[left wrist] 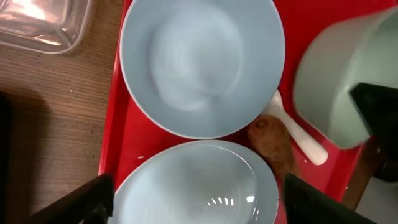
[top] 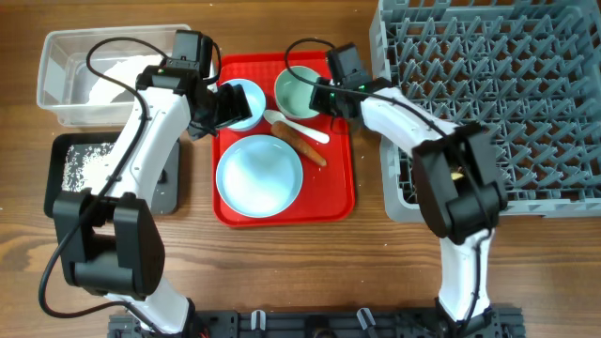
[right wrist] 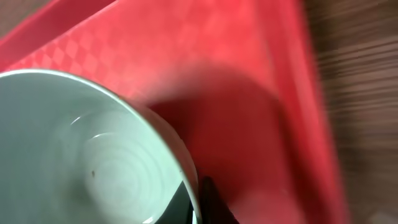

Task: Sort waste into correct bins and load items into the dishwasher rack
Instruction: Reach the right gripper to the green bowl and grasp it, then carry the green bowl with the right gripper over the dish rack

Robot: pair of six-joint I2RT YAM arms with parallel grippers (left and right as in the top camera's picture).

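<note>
On the red tray [top: 340,192], the right gripper [top: 329,98] pinches the right rim of the greenish bowl [top: 297,92] at the tray's far right corner. The left gripper [top: 225,105] hangs over the blue bowl [top: 248,101] at the tray's far left, fingers spread wide and empty. The light blue plate [top: 259,176] fills the tray's near half. The white spoon [top: 299,127] and carrot lie mid-tray. The dishwasher rack [top: 498,94] stands right of the tray.

Two bins [top: 56,58] [top: 53,201]; one each: green bowl [top: 295,94], blue bowl [top: 248,99], plate [top: 259,174], spoon [top: 302,128], carrot [top: 304,147], rack [top: 488,56].
</note>
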